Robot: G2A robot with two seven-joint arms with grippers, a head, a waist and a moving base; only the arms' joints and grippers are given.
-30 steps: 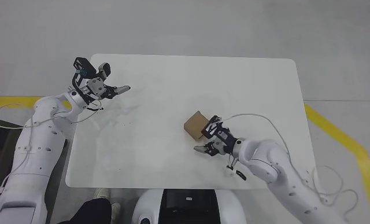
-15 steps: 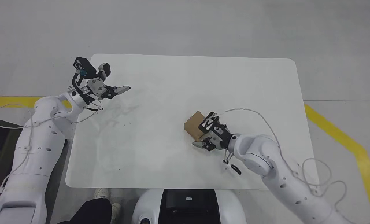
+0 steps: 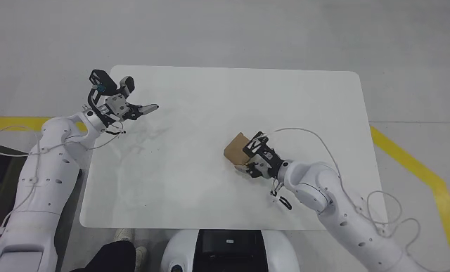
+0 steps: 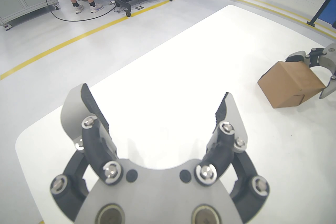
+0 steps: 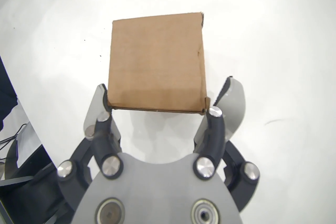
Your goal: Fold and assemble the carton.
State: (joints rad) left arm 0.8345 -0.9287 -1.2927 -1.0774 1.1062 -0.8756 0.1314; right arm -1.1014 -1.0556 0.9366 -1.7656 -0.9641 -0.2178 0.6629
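Observation:
A small brown carton [image 3: 236,147] lies closed on the white table [image 3: 211,82], right of the middle. My right gripper [image 3: 250,160] is open at the carton's near end, one finger on each side of it. In the right wrist view the carton [image 5: 157,62] sits between the fingertips [image 5: 101,93]; one finger touches a corner and the other stands slightly off. My left gripper [image 3: 149,108] hangs open and empty over the table's far left part. From the left wrist view its gripper [image 4: 155,99] points past the distant carton [image 4: 291,86], which lies off to the right.
A thin white cable [image 3: 309,135] loops over the table beside the right arm. A yellow line [image 3: 401,156] runs on the floor past the table's right edge. Bare tabletop lies between the two arms.
My right gripper has slid forward toward the carton and now straddles its end. The left arm has kept still.

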